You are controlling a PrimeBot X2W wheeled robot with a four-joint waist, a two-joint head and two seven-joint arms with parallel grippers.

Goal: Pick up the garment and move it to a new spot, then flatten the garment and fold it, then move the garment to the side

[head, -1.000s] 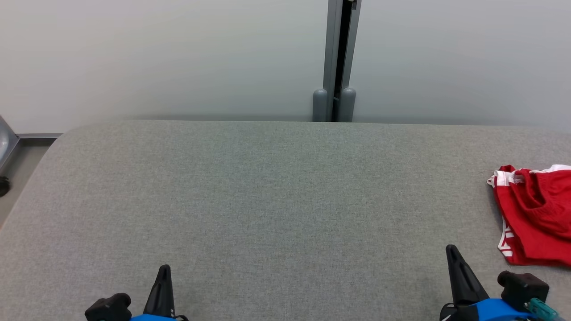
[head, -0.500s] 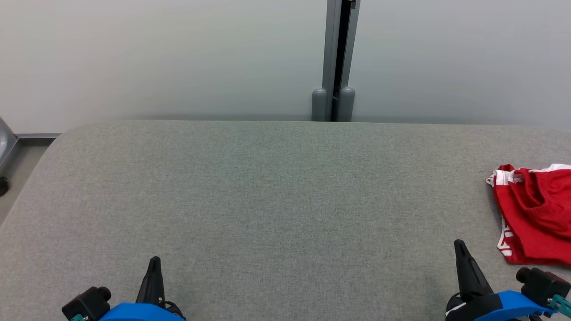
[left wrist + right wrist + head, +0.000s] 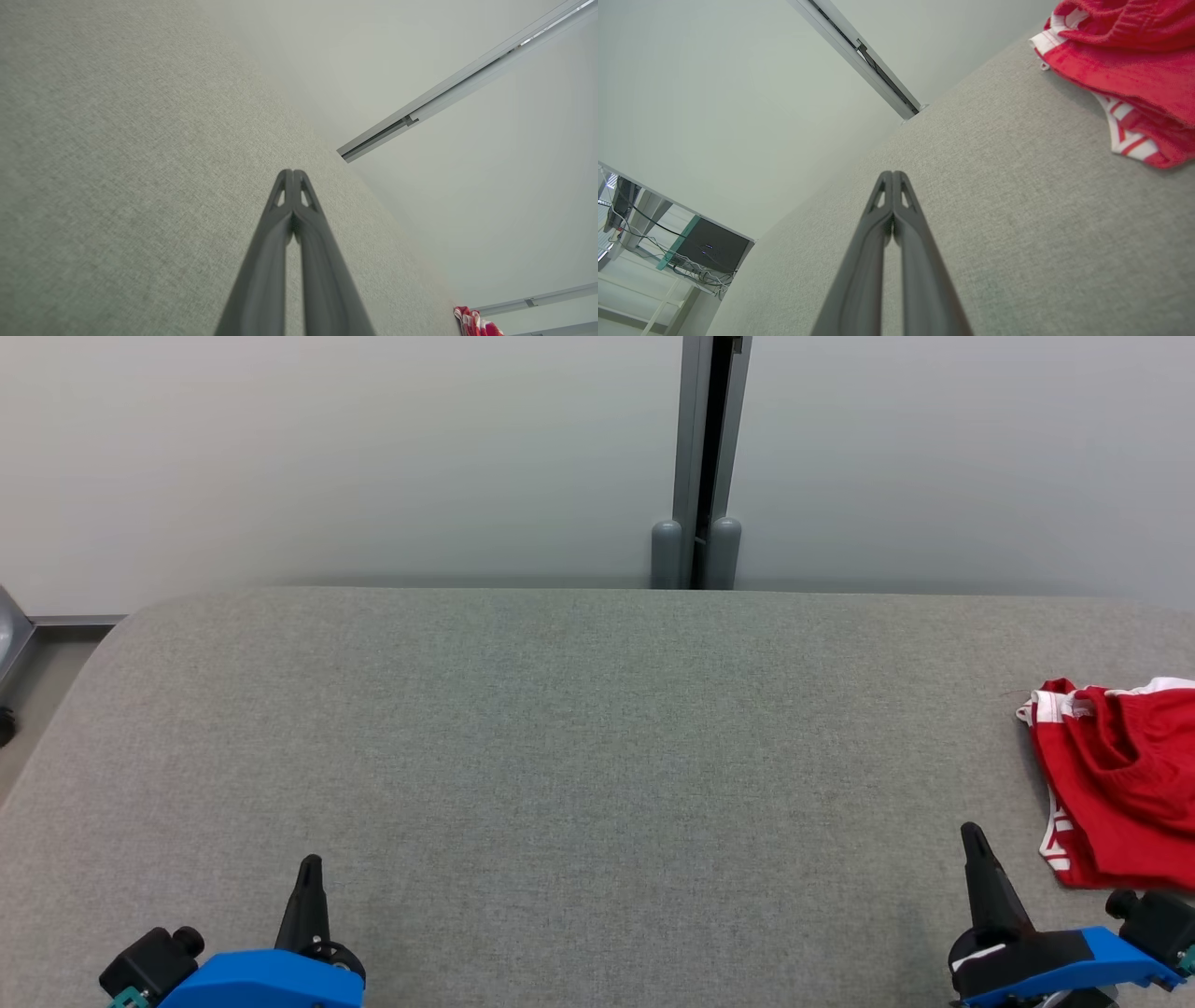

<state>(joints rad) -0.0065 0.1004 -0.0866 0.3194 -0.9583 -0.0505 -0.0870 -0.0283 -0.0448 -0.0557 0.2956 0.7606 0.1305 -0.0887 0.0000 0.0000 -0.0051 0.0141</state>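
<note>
Here the left claw (image 3: 309,866) and right claw (image 3: 972,833) are both clenched and empty, fingers pointing across the grey bench (image 3: 560,737). Near the right claw lies the garment (image 3: 1120,775): red cloth with white striped trim, loosely folded in layers at the bench's right side.

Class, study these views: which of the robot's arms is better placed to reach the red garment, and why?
Right, probably. The right gripper, shut, sits close beside the garment on the right side of the table, while the left gripper, also shut, is far across it.
</note>
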